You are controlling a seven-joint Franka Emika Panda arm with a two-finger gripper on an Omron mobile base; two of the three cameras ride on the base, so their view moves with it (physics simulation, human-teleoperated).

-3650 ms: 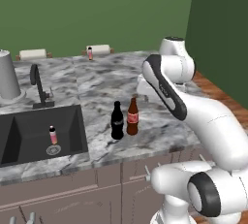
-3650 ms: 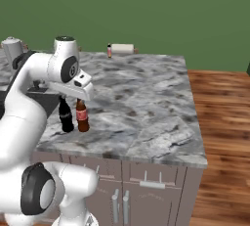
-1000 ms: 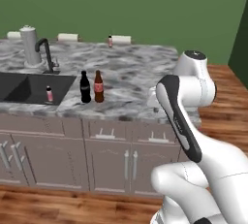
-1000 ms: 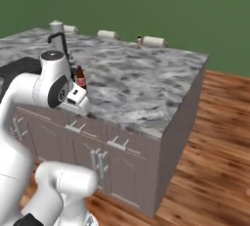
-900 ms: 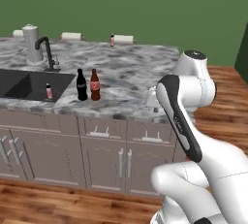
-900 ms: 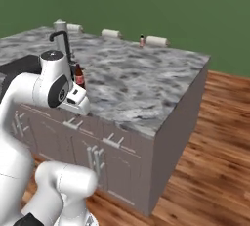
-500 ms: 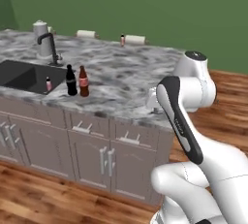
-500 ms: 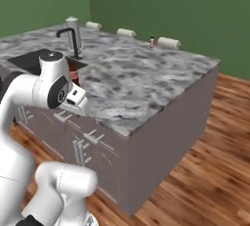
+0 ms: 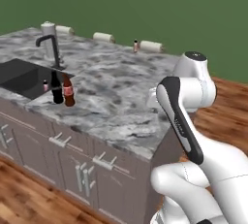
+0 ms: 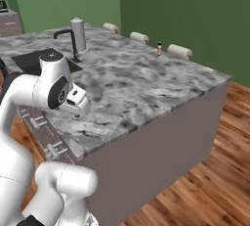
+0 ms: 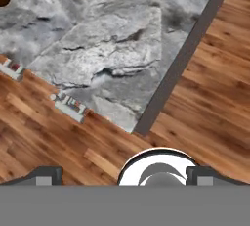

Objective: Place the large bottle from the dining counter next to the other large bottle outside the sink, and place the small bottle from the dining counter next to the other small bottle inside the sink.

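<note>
The large brown bottle [image 9: 68, 91] with its red label stands on the counter just right of the sink [image 9: 22, 75], touching or almost touching the other large dark bottle [image 9: 57, 88]. Inside the basin a small pinkish bottle [image 9: 46, 86] stands upright. A second small bottle [image 9: 136, 46] [image 10: 159, 49] stands at the far edge of the marbled dining counter [image 10: 132, 80], between paper rolls. My gripper [image 11: 124, 176] is open and holds nothing. It hangs above the counter's near corner and the wood floor, far from every bottle.
A black curved faucet [image 9: 48, 48] and a metal canister [image 10: 77, 34] stand behind the sink. Several paper rolls [image 9: 102, 37] line the far edge. Cabinet handles [image 9: 62, 141] run below the counter front. Wood floor [image 10: 195, 191] lies to the right of the counter end.
The base has driven to the right along the counter and turned left, so the two large bottles have shifted left in view and the paper rolls right. The bottles stand where they were by the sink. The arm stays folded, the gripper open.
</note>
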